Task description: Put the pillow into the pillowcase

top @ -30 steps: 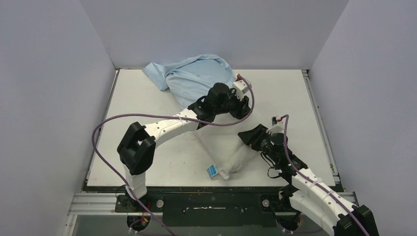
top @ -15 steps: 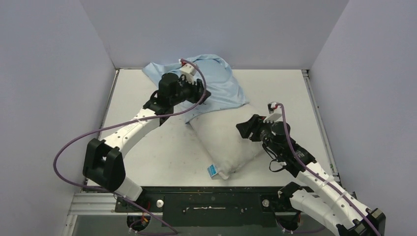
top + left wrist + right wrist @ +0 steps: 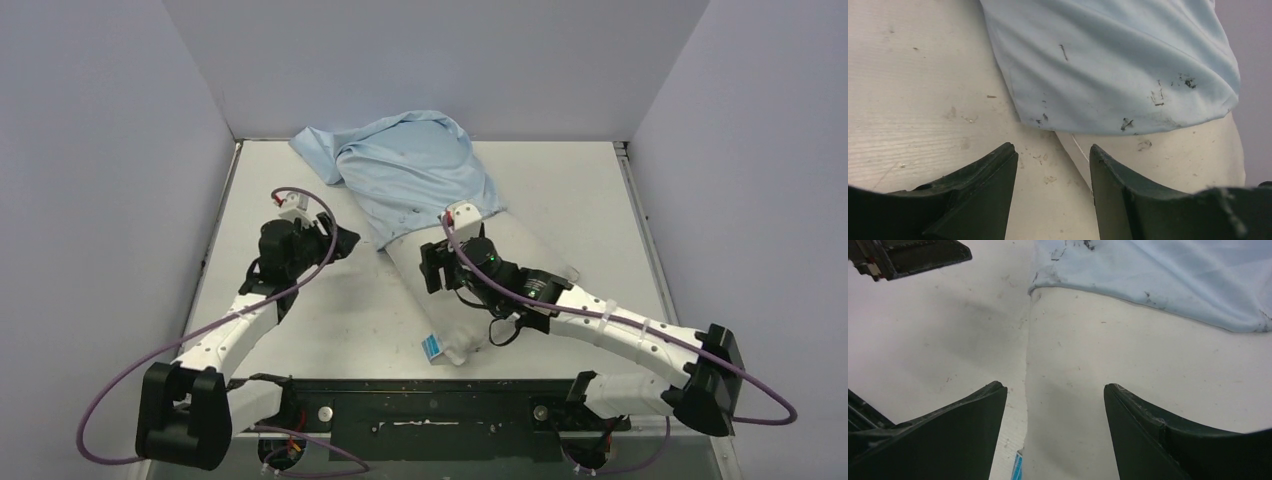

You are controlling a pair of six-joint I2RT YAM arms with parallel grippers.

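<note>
Our left gripper (image 3: 335, 243) and right gripper (image 3: 432, 268) both stand spread, grasping nothing. We see a scuffed white table (image 3: 560, 180) boxed by pale lilac walls (image 3: 430, 60). An off-white stuffed pillow (image 3: 455, 325) lies diagonally mid-table, its far end inside the wrinkly light blue fabric pillowcase (image 3: 420, 170) at the far edge. The right gripper hovers over the pillow, and the left gripper is just left of the pillowcase hem.
</note>
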